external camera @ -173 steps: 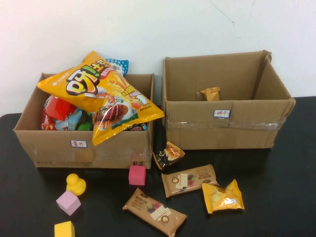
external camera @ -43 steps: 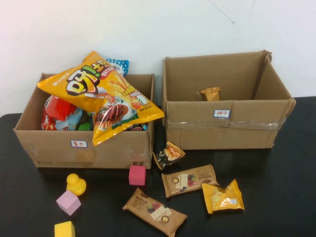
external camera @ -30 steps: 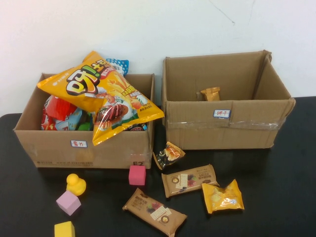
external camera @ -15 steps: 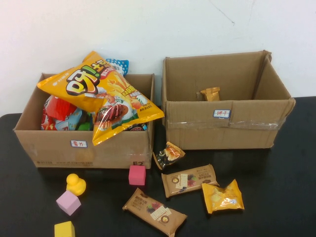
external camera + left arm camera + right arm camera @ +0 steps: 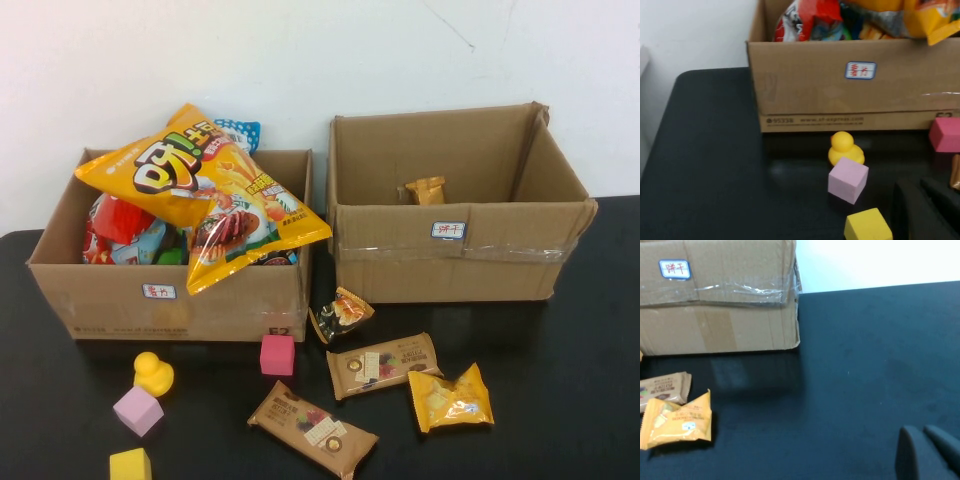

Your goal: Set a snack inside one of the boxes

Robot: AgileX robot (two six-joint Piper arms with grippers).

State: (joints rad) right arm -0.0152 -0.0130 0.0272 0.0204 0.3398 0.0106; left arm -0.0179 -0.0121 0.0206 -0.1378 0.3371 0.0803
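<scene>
Snack bar (image 5: 381, 365) in glossy brown wrap lies lengthwise left-right, lower centre; cardboard box (image 5: 455, 258) above. Left gripper (image 5: 927, 210) and right gripper (image 5: 927, 452), both narrow, hover low.

A cluttered test bench, likely a lab. A black table (image 5: 590, 400) meets a plain white wall (image 5: 300, 60). Labelled cardboard boxes (image 5: 450, 255) sit centre frame.

Bright even light, soft shadows under boxes (image 5: 180, 300) — tape glare, wrist views slightly blurred
</scene>
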